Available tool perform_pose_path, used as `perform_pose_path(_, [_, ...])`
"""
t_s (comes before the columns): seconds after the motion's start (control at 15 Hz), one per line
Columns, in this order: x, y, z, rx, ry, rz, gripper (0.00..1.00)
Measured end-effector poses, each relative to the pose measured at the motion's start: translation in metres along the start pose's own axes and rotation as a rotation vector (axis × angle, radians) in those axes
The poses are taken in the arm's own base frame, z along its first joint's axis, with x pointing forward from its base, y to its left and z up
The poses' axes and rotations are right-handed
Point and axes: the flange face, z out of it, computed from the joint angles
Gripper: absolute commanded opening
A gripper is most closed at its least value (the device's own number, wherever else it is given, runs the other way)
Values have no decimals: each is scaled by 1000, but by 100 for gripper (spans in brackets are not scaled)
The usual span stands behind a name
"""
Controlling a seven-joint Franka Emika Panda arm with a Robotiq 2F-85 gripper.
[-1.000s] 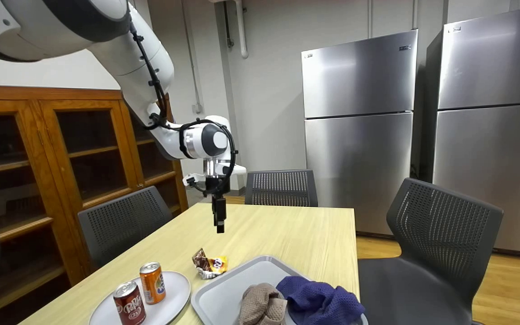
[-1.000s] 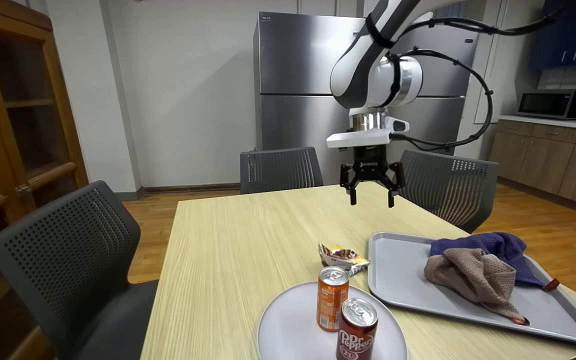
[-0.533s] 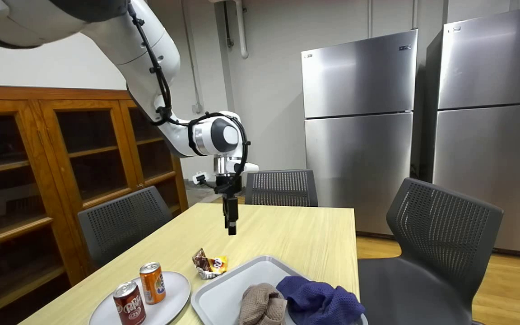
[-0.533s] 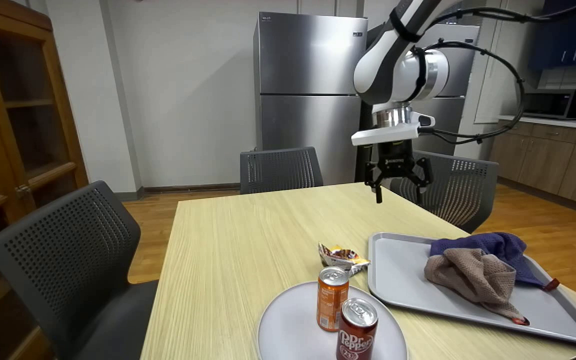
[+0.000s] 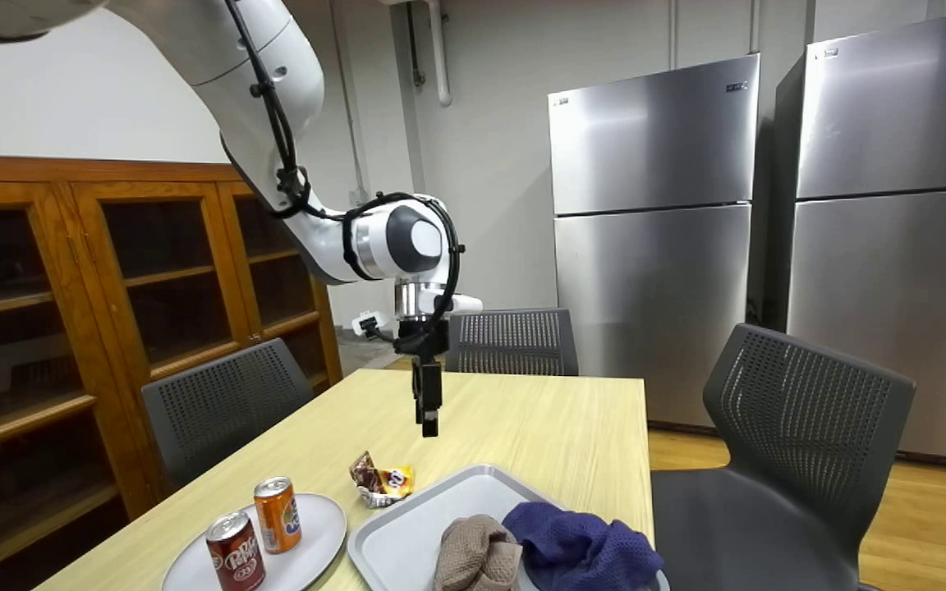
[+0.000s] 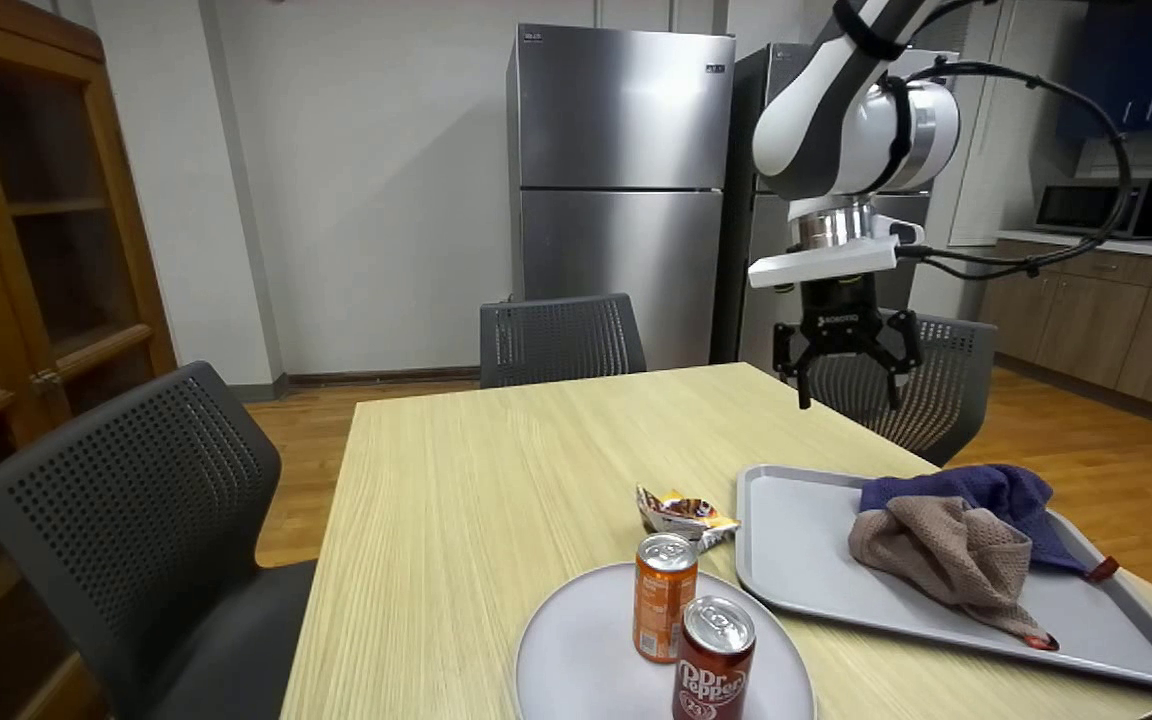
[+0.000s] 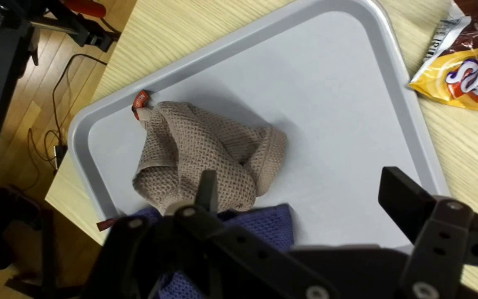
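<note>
Right of centre in an exterior view, the pincer (image 6: pixel 848 402) was held above the table (image 6: pixel 496 480), its jaws spread apart. Left of centre in the wrist view, a brown waffle-weave cloth (image 7: pixel 206 145) was laid on a grey tray (image 7: pixel 326 104), touching a purple cloth (image 7: pixel 272 226). A snack packet (image 7: pixel 465 70) was shown at upper right. At lower left in an exterior view, a Fanta can (image 5: pixel 277 517) and a Dr Pepper can (image 5: pixel 235 554) were set on a plate (image 5: pixel 321 525).
</note>
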Motion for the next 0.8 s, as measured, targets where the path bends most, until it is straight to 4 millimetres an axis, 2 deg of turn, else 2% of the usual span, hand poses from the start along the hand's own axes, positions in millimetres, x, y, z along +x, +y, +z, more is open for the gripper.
perform_pose_path(0.33, [-6, 22, 15, -33, 0, -43, 100])
perform_pose_path(0.8, [-5, 24, 13, -31, -1, -48, 100])
